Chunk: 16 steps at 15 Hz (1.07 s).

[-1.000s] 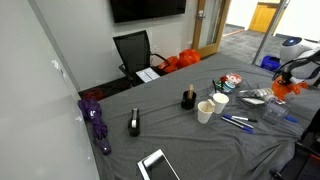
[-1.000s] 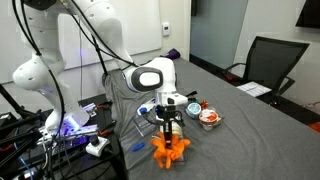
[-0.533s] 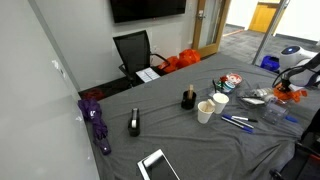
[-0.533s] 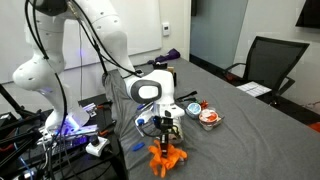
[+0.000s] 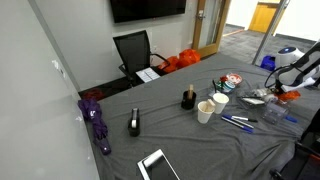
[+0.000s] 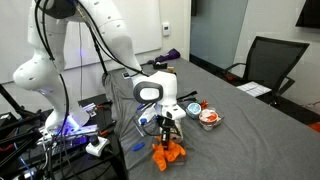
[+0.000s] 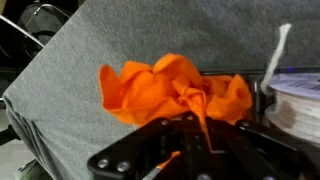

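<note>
- My gripper (image 7: 189, 132) enters the wrist view from the bottom centre. Its jaws are drawn together, with only a narrow fold of fabric between them.
- They are clamped on the orange cloth (image 7: 172, 88). The pinched part runs down into the jaws, and the rest bunches out to either side across the middle of the frame.
- In an exterior view the gripper (image 6: 167, 139) points straight down at the lower centre of the frame. The orange cloth (image 6: 168, 154) hangs in a crumpled bundle directly beneath it.
- The bundle's lower folds sit at the surface of the grey table (image 6: 250, 130), near its front edge. I cannot tell whether they rest on it or hang just clear.
- A round container (image 6: 208, 117) stands on the table just beside the cloth, to the right of it in the frame. A spool of white string shows at the right edge of the wrist view.
- In an exterior view the cloth (image 5: 291, 96) is a small orange patch at the far right edge.
</note>
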Motion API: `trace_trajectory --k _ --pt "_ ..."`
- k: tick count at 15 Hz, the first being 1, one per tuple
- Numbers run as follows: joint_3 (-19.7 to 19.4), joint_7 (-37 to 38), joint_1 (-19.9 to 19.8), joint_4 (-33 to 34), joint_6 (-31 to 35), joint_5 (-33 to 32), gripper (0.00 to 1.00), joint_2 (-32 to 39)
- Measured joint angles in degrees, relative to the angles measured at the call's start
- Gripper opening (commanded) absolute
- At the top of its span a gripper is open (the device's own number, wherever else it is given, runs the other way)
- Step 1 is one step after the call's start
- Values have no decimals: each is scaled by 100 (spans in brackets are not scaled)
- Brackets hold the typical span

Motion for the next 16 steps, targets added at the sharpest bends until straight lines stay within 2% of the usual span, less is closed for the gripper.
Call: trace_trajectory --k 5,6,7,16 --pt "1 -143 62 193 -4 329 1 42" --pt "-21 -144 87 246 -1 326 9 73" --pt "-62 -145 129 308 -1 323 30 122" --pt "-331 -238 324 603 1 301 93 346"
